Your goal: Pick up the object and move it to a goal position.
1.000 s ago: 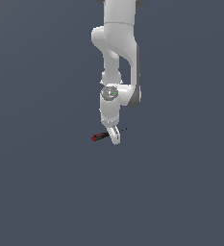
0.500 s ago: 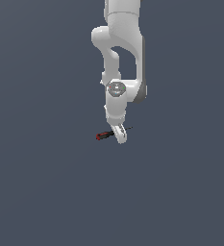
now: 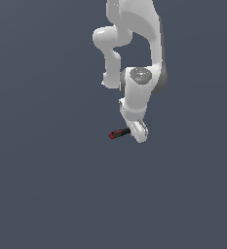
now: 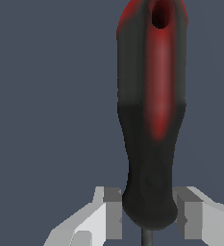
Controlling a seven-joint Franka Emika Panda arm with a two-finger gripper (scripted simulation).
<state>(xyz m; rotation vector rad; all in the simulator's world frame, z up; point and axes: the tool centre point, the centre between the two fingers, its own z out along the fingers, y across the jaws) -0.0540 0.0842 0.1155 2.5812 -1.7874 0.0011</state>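
Screwdriver (image 4: 152, 125) sits between the end effector (image 3: 138, 132) fingers (image 4: 112, 214), which flank the handle's black lower end where the thin shaft begins; contact looks made, though I cannot confirm firm closure. Long axis runs crosswise to the fingers, red handle end projecting toward the exterior view's left of the end effector. Against a second ago, arm and tool have shifted toward the exterior view's right and slightly higher, tool travelling with it.

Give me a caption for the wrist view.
Red-and-black handle standing between the tool's two grey fingers.
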